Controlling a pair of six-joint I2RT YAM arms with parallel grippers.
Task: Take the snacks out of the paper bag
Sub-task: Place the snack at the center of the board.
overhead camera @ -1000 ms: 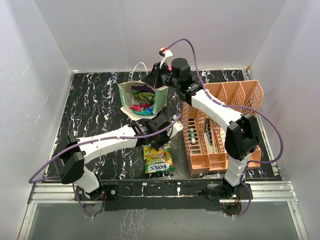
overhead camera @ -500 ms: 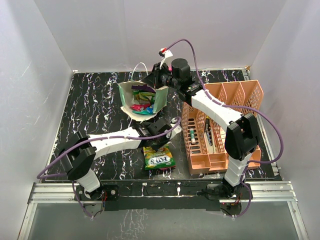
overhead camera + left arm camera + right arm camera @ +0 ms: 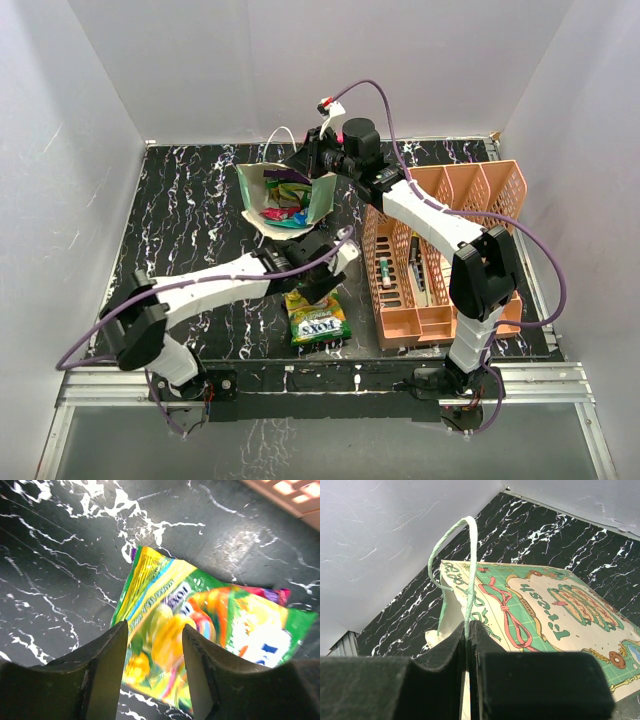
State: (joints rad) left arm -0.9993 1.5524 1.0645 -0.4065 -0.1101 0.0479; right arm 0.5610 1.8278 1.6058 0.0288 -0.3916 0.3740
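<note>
Top view: small beige paper bag w/ green lining (image 3: 322, 200) stood tilted at upper centre, mouth toward camera, w/ several glossy bright snack pkts (image 3: 282, 208) inside. R gripper (image 3: 316, 152) was at its top edge. A glossy yellow-green Fox's pkt (image 3: 316, 322) lay flat on the black marbled table (image 3: 190, 210) at lower centre, L gripper (image 3: 322, 288) just above it. Peach slotted plastic organiser (image 3: 470, 190) sat at right.

Left wrist: L gripper (image 3: 150, 665) jaws stood apart, gripping nothing. The Fox's pkt (image 3: 210, 625) lay below them.

Right wrist: R gripper (image 3: 468, 645) was clamped on the thin pale cord handle (image 3: 471, 555), prob. steadying the bag (image 3: 545, 605).

Step, I'd say: one pkt out, more to go. Next, L gripper must lift clear, reach into the bag mouth and pinch another pkt.
</note>
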